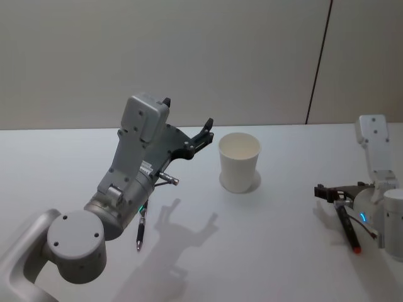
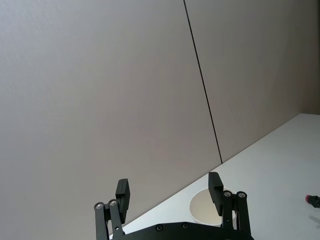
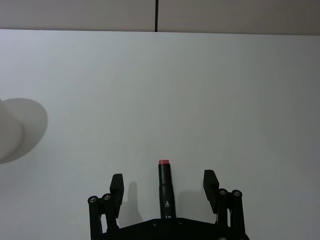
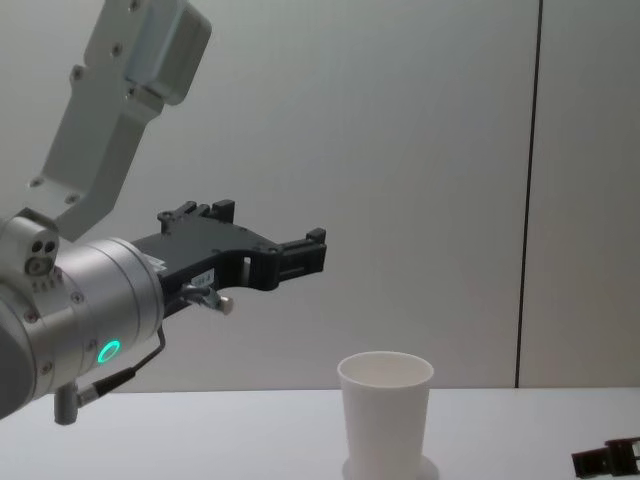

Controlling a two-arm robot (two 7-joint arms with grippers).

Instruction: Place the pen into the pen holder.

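Observation:
The white pen holder (image 1: 239, 162) stands upright on the table's middle, also seen in the chest view (image 4: 385, 420). My left gripper (image 1: 187, 116) hangs raised in the air to its left, open and empty (image 2: 169, 187). One dark pen (image 1: 141, 228) lies on the table below the left arm. Another dark pen with a red end (image 1: 348, 231) lies at the right. My right gripper (image 3: 163, 178) sits low over it, open, with that pen (image 3: 164, 192) lying between the fingers (image 3: 117, 184) without touching them.
The white table (image 1: 264, 251) runs back to a plain wall with a dark vertical seam (image 1: 319, 63). The holder's edge (image 3: 7, 137) shows far to one side in the right wrist view, with bare table between it and the right gripper.

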